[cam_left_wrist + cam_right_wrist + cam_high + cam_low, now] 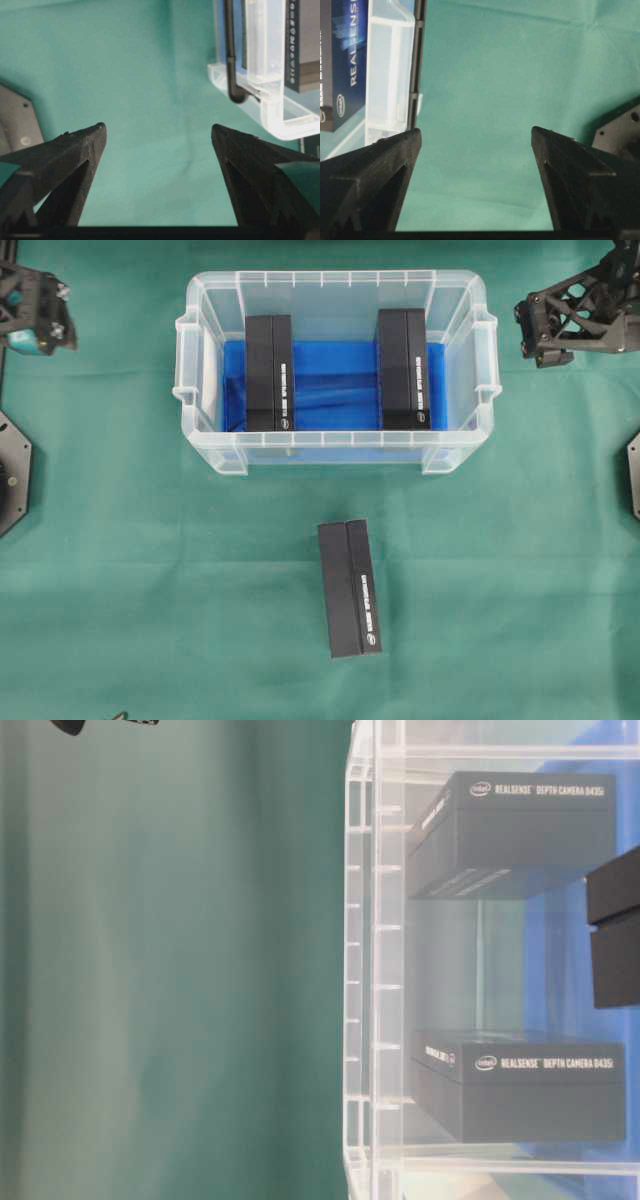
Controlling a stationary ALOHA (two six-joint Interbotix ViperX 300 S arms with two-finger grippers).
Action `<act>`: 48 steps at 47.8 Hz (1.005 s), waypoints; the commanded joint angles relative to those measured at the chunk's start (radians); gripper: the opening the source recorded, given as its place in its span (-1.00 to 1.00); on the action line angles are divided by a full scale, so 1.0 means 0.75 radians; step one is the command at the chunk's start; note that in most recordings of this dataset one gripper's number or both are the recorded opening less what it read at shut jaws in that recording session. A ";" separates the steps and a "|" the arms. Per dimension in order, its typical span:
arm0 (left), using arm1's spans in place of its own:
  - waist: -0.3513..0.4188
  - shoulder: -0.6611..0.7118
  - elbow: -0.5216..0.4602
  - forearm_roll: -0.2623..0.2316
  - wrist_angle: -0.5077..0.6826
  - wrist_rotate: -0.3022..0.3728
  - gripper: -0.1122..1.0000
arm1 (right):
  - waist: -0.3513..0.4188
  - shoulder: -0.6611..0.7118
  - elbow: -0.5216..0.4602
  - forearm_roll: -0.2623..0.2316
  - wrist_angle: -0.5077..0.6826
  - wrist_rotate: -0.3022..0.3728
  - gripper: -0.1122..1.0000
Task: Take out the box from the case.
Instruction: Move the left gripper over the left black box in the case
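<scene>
Left tool (157, 132) and right tool (476, 135), both spread wide and empty, hover beside the case (335, 455) over green worktop (150, 570).

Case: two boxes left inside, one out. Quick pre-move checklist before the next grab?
1. Left gripper open, empty: ok.
2. Right gripper open, empty: ok.
3. Both grippers outside the case, over bare cloth: ok.
4. Left box and right box in the case, apart, tops unobstructed: ok.
5. Third box on the green cloth, clear of the case: ok.
6. Finger room between each box and the case wall: cannot tell.
</scene>
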 commanded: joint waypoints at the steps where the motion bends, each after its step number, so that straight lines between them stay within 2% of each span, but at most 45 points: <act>1: -0.018 0.041 -0.059 -0.002 -0.018 0.000 0.85 | -0.002 -0.016 -0.014 0.002 -0.006 -0.002 0.76; 15: -0.061 0.229 -0.209 0.000 -0.039 -0.006 0.85 | 0.000 -0.018 -0.012 0.002 -0.006 -0.004 0.76; 30: -0.104 0.366 -0.329 0.004 -0.039 -0.108 0.85 | -0.002 -0.020 -0.010 0.000 0.000 -0.006 0.76; 48: -0.153 0.573 -0.536 0.006 -0.039 -0.110 0.85 | 0.000 -0.022 -0.008 -0.002 0.000 -0.037 0.76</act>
